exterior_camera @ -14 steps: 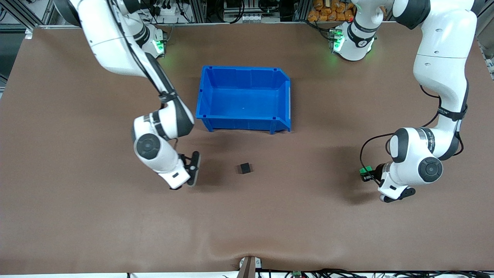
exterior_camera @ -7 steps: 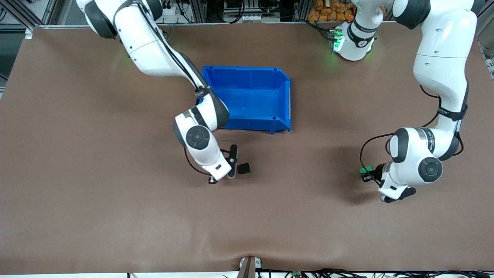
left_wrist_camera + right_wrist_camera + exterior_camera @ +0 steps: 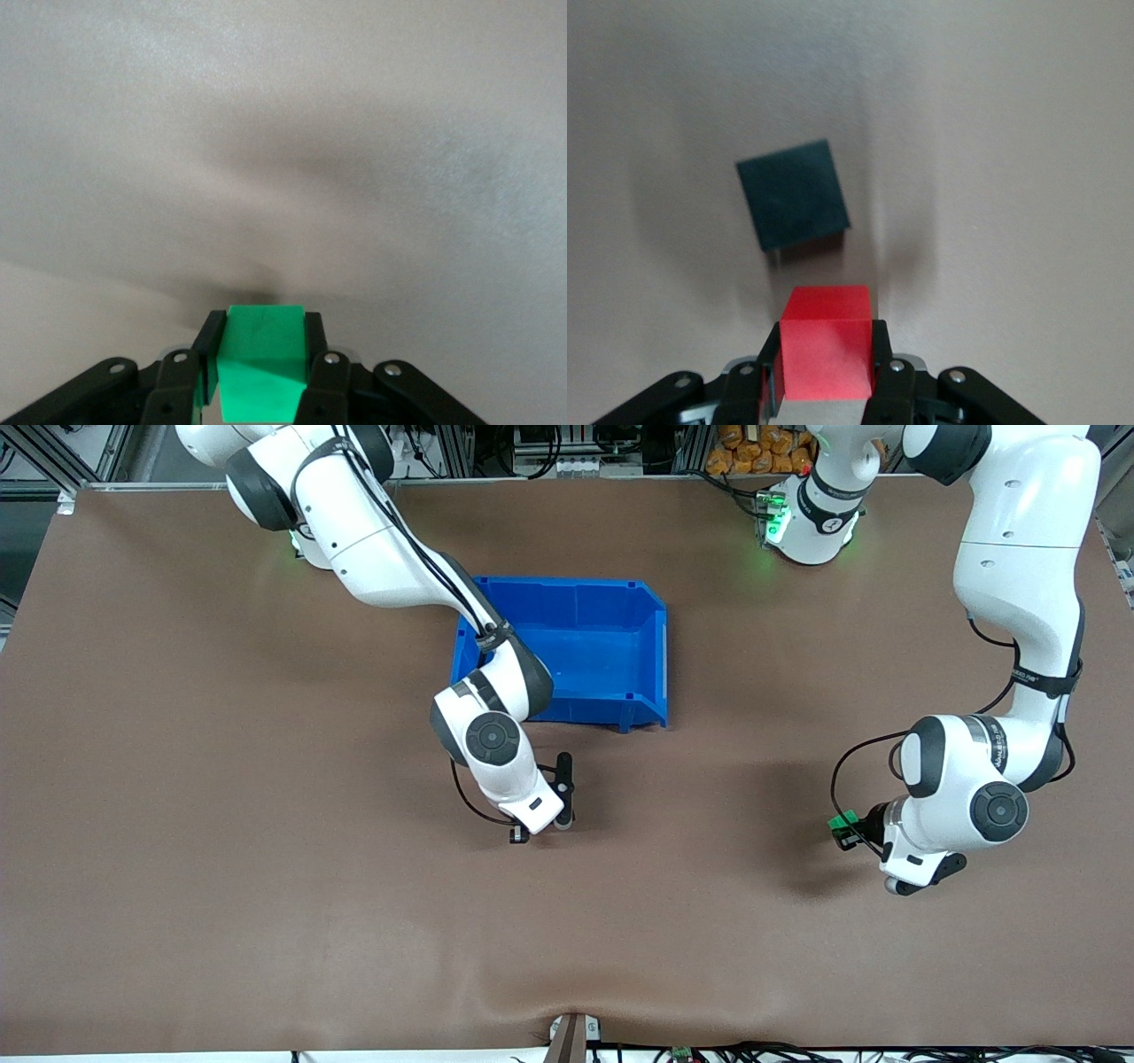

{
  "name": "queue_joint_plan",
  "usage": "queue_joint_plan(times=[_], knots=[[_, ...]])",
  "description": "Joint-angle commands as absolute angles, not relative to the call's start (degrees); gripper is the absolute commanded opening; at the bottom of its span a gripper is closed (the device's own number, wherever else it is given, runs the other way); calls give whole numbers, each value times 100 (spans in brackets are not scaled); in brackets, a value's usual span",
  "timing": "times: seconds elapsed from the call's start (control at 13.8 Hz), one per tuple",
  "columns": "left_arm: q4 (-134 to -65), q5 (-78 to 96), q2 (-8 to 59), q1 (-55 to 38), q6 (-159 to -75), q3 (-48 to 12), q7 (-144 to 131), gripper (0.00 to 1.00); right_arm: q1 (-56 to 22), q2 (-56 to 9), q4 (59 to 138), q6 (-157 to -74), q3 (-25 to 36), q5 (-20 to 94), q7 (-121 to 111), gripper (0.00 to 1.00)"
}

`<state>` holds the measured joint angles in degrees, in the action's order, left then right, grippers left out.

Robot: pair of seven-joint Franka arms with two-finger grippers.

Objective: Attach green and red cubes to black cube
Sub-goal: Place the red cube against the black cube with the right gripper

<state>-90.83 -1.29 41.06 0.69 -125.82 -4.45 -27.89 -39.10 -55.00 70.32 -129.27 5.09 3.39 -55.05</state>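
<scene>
Two cubes in the grippers, one black cube waiting on the table.

The right gripper (image 3: 826, 390) pinches the red cube (image 3: 827, 341) between its fingers and hangs right over the black cube (image 3: 793, 193), near the middle of the table, just on the camera's side of the blue bin (image 3: 651, 660). The black cube sits skewed to the red one, so I'd judge a wrist twist to square the faces is called for, then a straight, gentle press down. The left gripper (image 3: 262, 390) clamps the green cube (image 3: 260, 359) and waits over the table (image 3: 177, 868) toward the left arm's end. Writing? The left arm's forearm band carries small lettering, too small to read; the cubes are plain.
</scene>
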Motion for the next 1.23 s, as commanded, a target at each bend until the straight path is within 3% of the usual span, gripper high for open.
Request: queue_joint_plan(times=[0.0, 0.22, 0.29, 0.36, 0.43, 0.72, 1.16], knots=[[-9097, -141, 3982, -26, -12454, -457, -3094, 0, -4078, -5686, 6759, -12779, 571, 369, -5222, 0], [-9079, -114, 3876, -44, -12323, -475, -3259, 0, -4148, -5792, 6645, -12788, 571, 369, -5036, 0], [-9070, -123, 3867, -44, -12305, -518, -3496, 0, -4157, -5835, 6592, -12788, 571, 369, -5027, 5], [-9070, -114, 3867, -44, -12305, -579, -3646, 0, -4157, -5836, 6592, -12797, 571, 369, -5027, 58], [-9070, -114, 3867, -27, -12305, -632, -3813, 0, -4131, -5836, 6600, -12806, 571, 360, -5010, 100], [-8983, -106, 3867, -62, -12305, -904, -4664, 0, -4035, -5661, 6697, -12744, 571, 430, -5001, 100], [-8772, -18, 3990, -201, -12305, -1345, -6431, 0, -3657, -4730, 6847, -11418, 816, 439, -4334, 100]])
